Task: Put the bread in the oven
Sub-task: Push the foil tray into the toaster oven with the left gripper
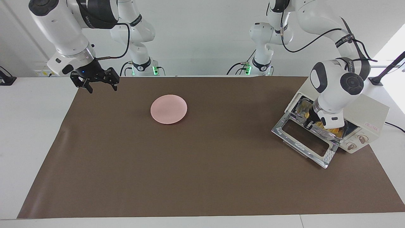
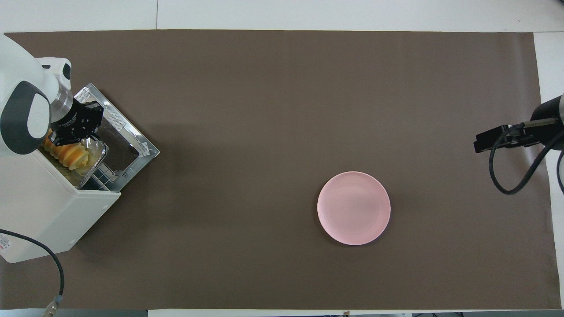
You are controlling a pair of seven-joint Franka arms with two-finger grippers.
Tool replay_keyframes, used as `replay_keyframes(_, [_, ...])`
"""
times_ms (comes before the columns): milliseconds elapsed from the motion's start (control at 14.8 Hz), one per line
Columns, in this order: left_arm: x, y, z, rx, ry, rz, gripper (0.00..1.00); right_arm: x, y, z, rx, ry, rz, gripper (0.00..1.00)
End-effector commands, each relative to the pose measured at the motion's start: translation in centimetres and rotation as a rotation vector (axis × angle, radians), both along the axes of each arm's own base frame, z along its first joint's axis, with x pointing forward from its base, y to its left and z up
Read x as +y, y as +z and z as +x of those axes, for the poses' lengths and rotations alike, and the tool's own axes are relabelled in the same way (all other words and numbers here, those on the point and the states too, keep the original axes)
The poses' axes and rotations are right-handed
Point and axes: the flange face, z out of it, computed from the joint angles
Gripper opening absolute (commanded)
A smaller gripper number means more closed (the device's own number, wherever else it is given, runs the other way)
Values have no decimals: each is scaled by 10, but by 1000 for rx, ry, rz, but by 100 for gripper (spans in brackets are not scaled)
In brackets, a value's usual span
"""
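The brown mat (image 1: 202, 177) covers most of the white table (image 1: 31, 133), and its edge farthest from the robots lies bare.

The cream-white boxy toaster oven (image 1: 364, 117) stands at the left arm's end of the table, near the corner on the robots' side. Its glass drop-down door (image 1: 305, 139) is open and lies flat toward the middle of the table. Inside the oven, the small golden yellow-orange ridged bread (image 2: 70, 155) lies in a crinkled silver foil tray (image 2: 98, 155), on the wire rack.

The left gripper (image 2: 76, 127) reaches into the mouth of the oven, over the open door, and is at the rim of the foil tray. I cannot tell if its fingers are apart or closed.

The round pink plate (image 1: 168, 109) sits on the mat, toward the right arm's end of the table and nearer to the robots' edge.

The right arm waits. The right gripper (image 1: 100, 86) hangs in the air over the mat, near the middle of its edge at the right arm's end. Its fingers are apart and hold nothing.
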Motion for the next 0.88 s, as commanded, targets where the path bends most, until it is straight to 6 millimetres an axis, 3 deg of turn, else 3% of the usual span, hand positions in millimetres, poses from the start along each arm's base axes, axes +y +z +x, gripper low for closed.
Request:
replay_keyframes(0, [8,0,-18,4,12,51,0,-2,2,-6,-6,-17,12,100])
replay_keyframes(471, [17,-15,-33,21,-8,64,0,-2,2,-6,-6,-17,11,100])
replay_keyframes(808, [15,-15,-33,24,-42,62,0,-2,2,-6,-6,-17,11,100])
